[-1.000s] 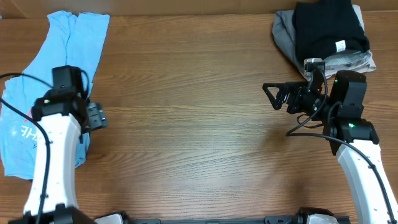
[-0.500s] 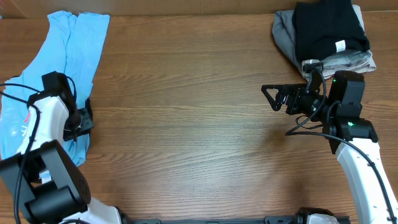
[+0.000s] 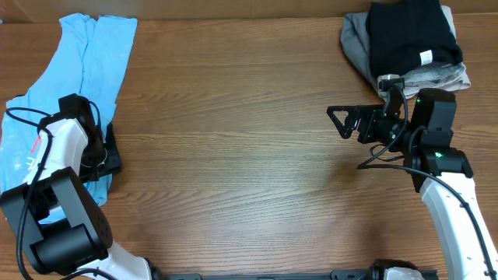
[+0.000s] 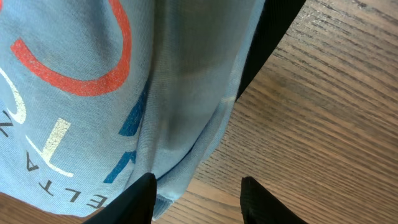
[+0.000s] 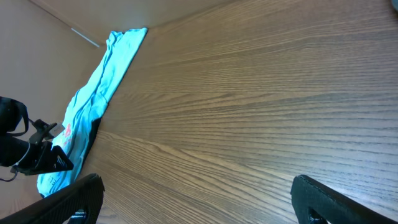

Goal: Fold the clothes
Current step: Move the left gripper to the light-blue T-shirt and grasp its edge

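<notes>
The light blue T-shirt (image 3: 93, 62) lies at the left edge of the wooden surface (image 3: 233, 155). It reaches from the far left corner toward the near side, and it is wrinkled and not flat. Red and white letters show on its near part.

The left tool (image 3: 111, 155) is low over the right edge of the T-shirt, at its near part. In the left wrist view the two fingers of this tool (image 4: 196, 193) stand apart. The hem of the T-shirt (image 4: 93, 93) lies in the gap, close to one finger (image 4: 144, 191), and bare wood shows beside the other. The tool does not clamp the cloth. A dark strip runs along the shirt's edge; what it is cannot be told.

The right tool (image 3: 334, 123) hangs over the bare surface on the right, pointing left. Its fingers are wide apart and hold nothing. In its own camera the tool (image 5: 199, 205) faces the T-shirt (image 5: 106, 81), which is well apart from it.

At the far right corner a black garment (image 3: 412, 35) lies on a grey one (image 3: 354, 43).
</notes>
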